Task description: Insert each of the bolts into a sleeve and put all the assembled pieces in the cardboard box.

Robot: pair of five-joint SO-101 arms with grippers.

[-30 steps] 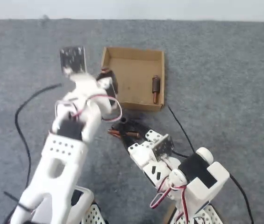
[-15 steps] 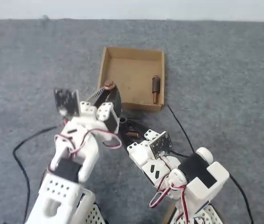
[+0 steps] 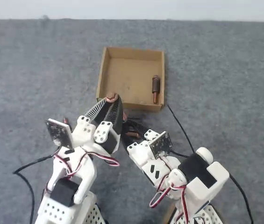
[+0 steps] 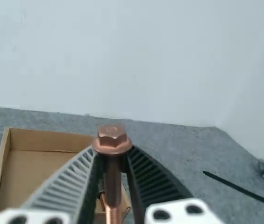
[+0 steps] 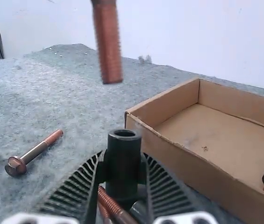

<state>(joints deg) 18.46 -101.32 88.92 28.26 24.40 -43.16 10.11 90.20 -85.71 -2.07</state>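
My left gripper (image 4: 113, 154) is shut on a copper bolt (image 4: 112, 140), held upright with its hex head on top. In the high view this bolt (image 3: 110, 98) hangs just in front of the cardboard box (image 3: 104, 70). My right gripper (image 5: 122, 163) is shut on a black sleeve (image 5: 122, 156), which stands upright with its bore facing up. The bolt's threaded shaft (image 5: 107, 42) hangs above the sleeve, a little to one side and apart from it. An assembled bolt and sleeve (image 3: 155, 88) lies inside the box by its right wall.
A loose bolt (image 5: 33, 153) lies on the grey carpet beside the sleeve, and another bolt (image 5: 115, 207) lies under my right gripper. Black cables (image 3: 181, 126) trail across the carpet on both sides. The box's near wall (image 5: 178, 158) stands close behind the sleeve.
My left arm has swung back from beside the box's left wall, bringing the bolt to just above the right gripper's sleeve. The right arm has stayed put.
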